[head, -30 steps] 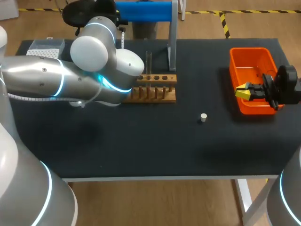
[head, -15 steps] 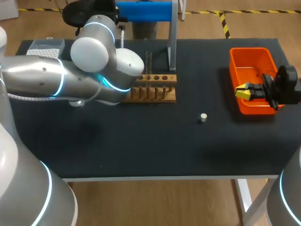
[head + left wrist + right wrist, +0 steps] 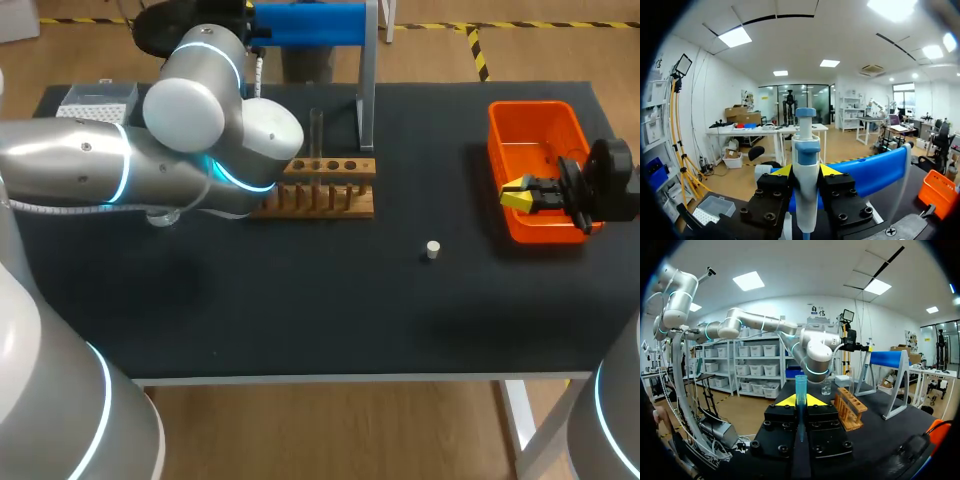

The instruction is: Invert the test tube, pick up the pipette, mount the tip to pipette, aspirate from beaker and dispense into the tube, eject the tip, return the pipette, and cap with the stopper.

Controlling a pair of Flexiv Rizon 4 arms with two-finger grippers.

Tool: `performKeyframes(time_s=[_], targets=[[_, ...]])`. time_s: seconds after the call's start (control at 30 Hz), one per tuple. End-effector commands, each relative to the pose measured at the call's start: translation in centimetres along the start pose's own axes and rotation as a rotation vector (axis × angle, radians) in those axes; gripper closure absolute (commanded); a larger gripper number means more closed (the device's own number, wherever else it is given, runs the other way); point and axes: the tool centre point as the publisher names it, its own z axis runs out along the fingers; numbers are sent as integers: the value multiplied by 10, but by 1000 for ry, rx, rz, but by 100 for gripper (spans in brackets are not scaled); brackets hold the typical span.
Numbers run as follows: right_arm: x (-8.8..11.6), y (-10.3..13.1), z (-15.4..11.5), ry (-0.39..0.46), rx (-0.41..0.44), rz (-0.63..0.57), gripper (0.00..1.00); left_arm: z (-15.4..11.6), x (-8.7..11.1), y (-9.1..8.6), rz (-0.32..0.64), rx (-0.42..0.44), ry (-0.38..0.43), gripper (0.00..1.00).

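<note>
In the left wrist view my left gripper (image 3: 806,172) is shut on the white and blue pipette (image 3: 806,145), held upright in front of the blue stand bar (image 3: 872,170). In the head view my left arm (image 3: 190,150) hides that gripper and stretches over the table's back left. My right gripper (image 3: 520,193) hangs over the orange bin (image 3: 540,120); in its wrist view it (image 3: 801,401) is shut on a slim blue pipette tip (image 3: 801,387). The test tube (image 3: 316,135) stands upright in the wooden rack (image 3: 330,190). The white stopper (image 3: 432,249) lies on the mat.
A tip box (image 3: 95,100) sits at the back left corner. The blue pipette stand (image 3: 310,22) and its metal post (image 3: 367,90) rise behind the rack. A glass beaker (image 3: 826,386) stands near the rack (image 3: 850,407), below my left arm.
My left arm has risen slightly with the pipette. The right arm, rack and stopper have not moved.
</note>
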Motion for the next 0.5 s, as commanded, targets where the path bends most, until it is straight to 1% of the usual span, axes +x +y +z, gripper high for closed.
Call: performKeyframes(time_s=[0.03,0.07,0.1,0.17,0.2,0.27,0.4,0.43,0.5], targets=[[0,0,0,0,2,-1,100,-19,-14,-10,4,-10,109,100],[0,0,0,0,2,-1,100,-22,-15,-11,6,-11,124,100],[0,0,0,0,2,-1,100,-26,-15,-12,-6,-8,158,100],[0,0,0,0,2,-1,100,-32,-16,-14,12,-8,169,100],[0,0,0,0,2,-1,100,-36,-17,-14,3,-4,201,100],[0,0,0,0,2,-1,100,-44,-18,-16,2,-1,225,100],[0,0,0,0,2,-1,100,-59,-20,-20,-13,19,306,100],[0,0,0,0,2,-1,100,-63,-20,-22,1,26,302,100],[0,0,0,0,2,-1,100,-72,-21,-26,0,45,325,100]])
